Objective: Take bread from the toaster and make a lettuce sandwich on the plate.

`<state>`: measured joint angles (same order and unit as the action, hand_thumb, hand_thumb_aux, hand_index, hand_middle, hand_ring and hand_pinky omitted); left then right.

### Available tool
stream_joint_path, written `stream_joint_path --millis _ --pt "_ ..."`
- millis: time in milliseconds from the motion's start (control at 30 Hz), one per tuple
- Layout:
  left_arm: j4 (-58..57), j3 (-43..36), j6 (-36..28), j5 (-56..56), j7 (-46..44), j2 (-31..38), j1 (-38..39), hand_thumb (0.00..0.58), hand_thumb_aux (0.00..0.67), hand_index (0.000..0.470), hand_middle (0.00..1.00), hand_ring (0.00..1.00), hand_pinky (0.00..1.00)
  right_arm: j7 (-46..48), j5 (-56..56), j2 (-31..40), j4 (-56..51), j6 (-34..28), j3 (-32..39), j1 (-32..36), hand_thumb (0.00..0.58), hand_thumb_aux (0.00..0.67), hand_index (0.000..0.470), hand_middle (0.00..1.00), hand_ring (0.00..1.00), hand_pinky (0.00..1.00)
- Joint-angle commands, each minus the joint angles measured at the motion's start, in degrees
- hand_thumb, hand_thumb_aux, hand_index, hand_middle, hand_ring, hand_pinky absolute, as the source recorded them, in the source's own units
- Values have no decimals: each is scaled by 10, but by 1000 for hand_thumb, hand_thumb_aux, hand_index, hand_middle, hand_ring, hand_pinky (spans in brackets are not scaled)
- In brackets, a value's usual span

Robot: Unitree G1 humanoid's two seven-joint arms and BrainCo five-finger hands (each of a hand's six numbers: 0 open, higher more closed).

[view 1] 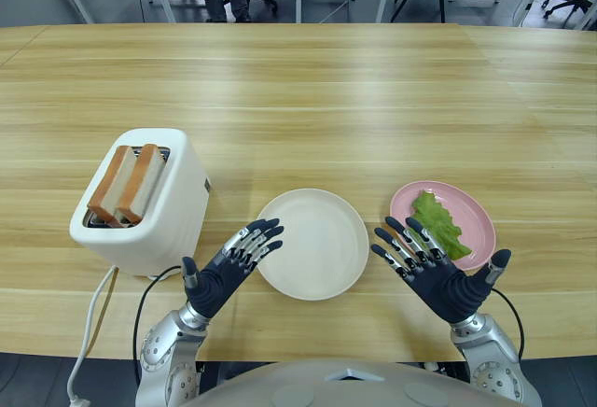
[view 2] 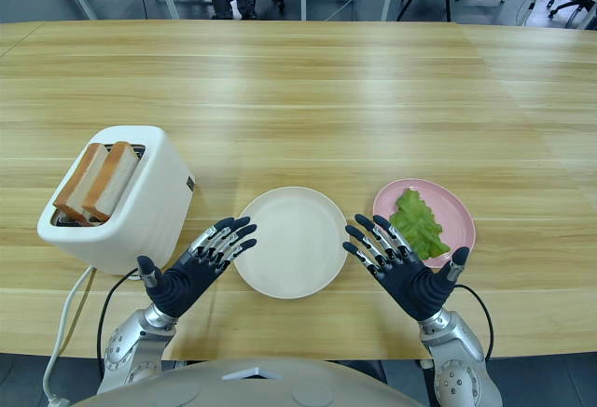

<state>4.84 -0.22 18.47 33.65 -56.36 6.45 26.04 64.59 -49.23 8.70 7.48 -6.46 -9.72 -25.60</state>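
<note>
- Left eye view: white boxy toaster (view 1: 154, 203) stood on the long light-wood table (view 1: 326, 99), at its near left.
- Two tan-crusted slices of bread (view 1: 128, 185) stood upright in the top slots, side by side, leaning a bit toward the far end.
- White power cord (view 1: 89, 328) ran from the toaster's near side off the table's front edge, w/ a plug at the bottom of the frame.
- Round cream plate (view 1: 314, 242) lay bare, just right of the toaster, not touching it.
- Left hand (view 1: 229, 272) was betw. toaster and cream plate, fingers straight and fanned, holding nothing; fingertips overlapped the plate's left rim.
- Right eye view: round pink plate (view 2: 448, 209) sat right of the cream plate, a gap of bare wood betw. them.
- Crinkled green lettuce leaf (view 2: 417, 224) lay on the pink plate, approx. centred.
- Right hand (view 2: 401, 272) was at the near-left of the pink plate, fingers spread wide and straight, nothing in its grasp; fingertips overlapped that plate's near-left rim, close to the leaf.
- Here more of the toaster's right side wall faced the camera.
</note>
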Motion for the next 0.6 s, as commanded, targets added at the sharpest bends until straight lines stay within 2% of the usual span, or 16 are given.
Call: stream_joint_path --millis 33,267,333,400,467,600 --pt "-7 -3 2 -6 0 5 4 0 0 0 0 0 0 -4 6 -2 -3 6 -3 -2 0 0 0 0 0 0" --pt "-8 -1 11 -11 5 2 3 0 0 0 0 0 0 -10 14 -6 -5 13 -4 -2 0 0 0 0 0 0" --pt "11 16 30 -16 44 -16 -7 0 0 0 0 0 0 -26 29 -11 -16 25 -5 3 0 0 0 0 0 0" --pt "94 36 17 -37 140 -40 -18 0 0 0 0 0 0 -52 67 -18 -29 54 -4 12 0 0 0 0 0 0" --pt "220 56 -24 -68 240 -46 -42 0 0 0 0 0 0 -73 110 -27 -45 95 2 19 0 0 0 0 0 0" --pt "415 117 -106 -132 364 -8 -103 0 0 0 0 0 0 -125 161 -45 -37 131 14 43 0 0 0 0 0 0"
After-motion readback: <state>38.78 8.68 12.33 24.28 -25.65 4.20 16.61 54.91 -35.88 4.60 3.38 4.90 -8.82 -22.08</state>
